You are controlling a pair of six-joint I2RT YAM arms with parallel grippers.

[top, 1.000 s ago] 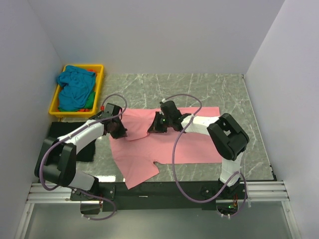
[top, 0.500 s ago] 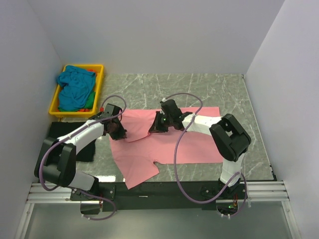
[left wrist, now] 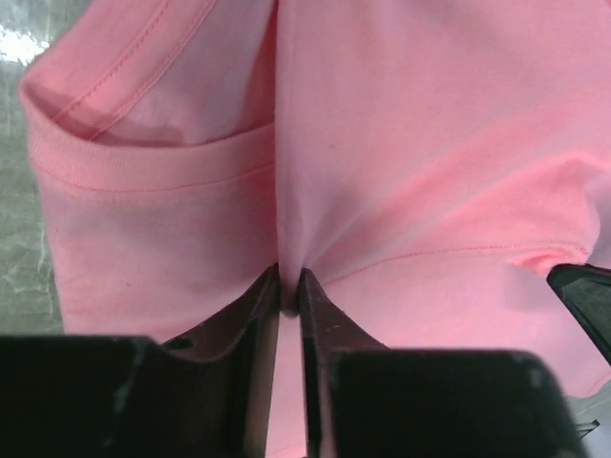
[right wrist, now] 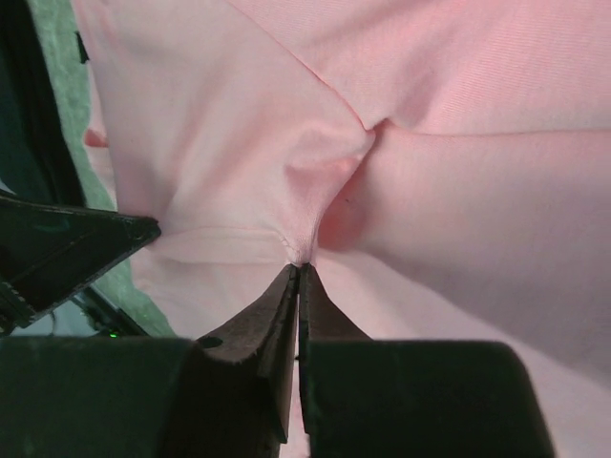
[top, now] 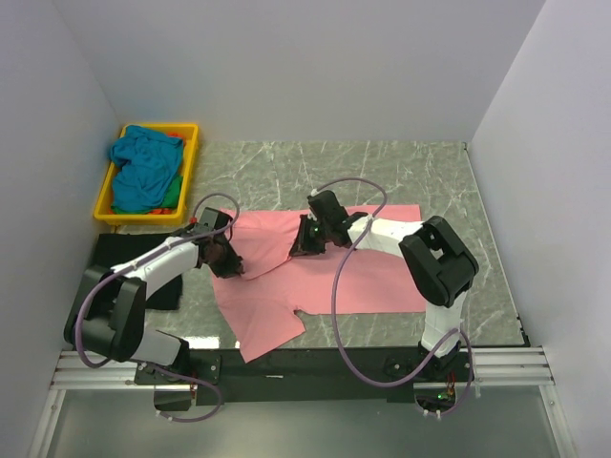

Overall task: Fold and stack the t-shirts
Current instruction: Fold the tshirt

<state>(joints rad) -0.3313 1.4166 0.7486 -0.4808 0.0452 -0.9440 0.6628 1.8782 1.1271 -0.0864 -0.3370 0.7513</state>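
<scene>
The pink shirt (top: 363,277) at frame centre is held pinched by the left gripper (left wrist: 289,286) and the right gripper (right wrist: 297,272), probably to be folded over.

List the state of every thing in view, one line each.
pink t-shirt: spread out, pinched up in two places
left arm: jaws shut on the pink t-shirt
right arm: jaws shut on the pink t-shirt
teal t-shirt: crumpled in the yellow tray
yellow tray: full of shirts
</scene>
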